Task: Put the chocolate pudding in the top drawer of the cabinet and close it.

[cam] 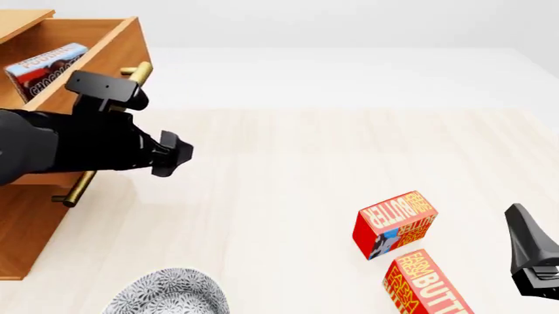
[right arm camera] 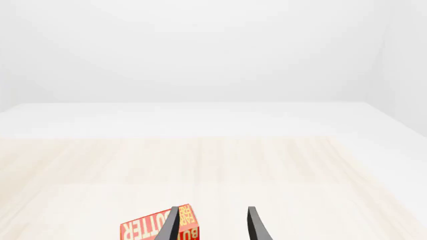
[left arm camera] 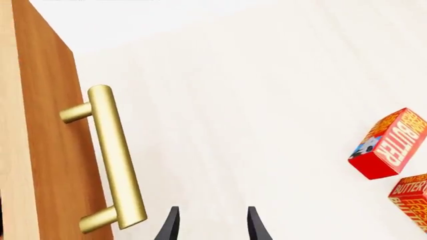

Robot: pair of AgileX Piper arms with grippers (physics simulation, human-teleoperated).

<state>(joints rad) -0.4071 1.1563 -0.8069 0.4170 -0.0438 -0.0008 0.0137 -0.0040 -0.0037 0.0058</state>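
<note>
Chocolate pudding (cam: 48, 69): lies inside the open top drawer at the upper left of the front view, tilted, its long axis running from lower left to upper right of the frame; the lettered face is turned up toward the camera, light-blue strip above, dark brown part below.

Top drawer (cam: 112, 46): pulled out of the cabinet, its wooden walls showing around the box; one end of its brass handle pokes out above the left arm in the front view.

Brass handle (left arm camera: 117, 159): in the left wrist view, a bar on two posts standing off the orange-brown drawer front, at the left of that frame.

Cabinet (cam: 22, 229): orange-brown wooden chest along the left edge of the front view, with the other end of the brass handle showing lower down, under the arm.

Left gripper (left arm camera: 212, 225): black fingers spread apart with nothing between them, just beside the lower end of the brass handle but not touching it.

Right gripper (right arm camera: 212, 225): fingers parted and empty, low in its wrist view, above a butter box; in the front view it sits at the lower right edge.

Butter boxes (cam: 395, 224): two red-and-orange boxes on the pale desk (cam: 288, 170), lower right of the front view, close together, well apart from the cabinet.

Patterned plate (cam: 166, 294): grey-and-white, at the bottom edge, left of centre.
</note>
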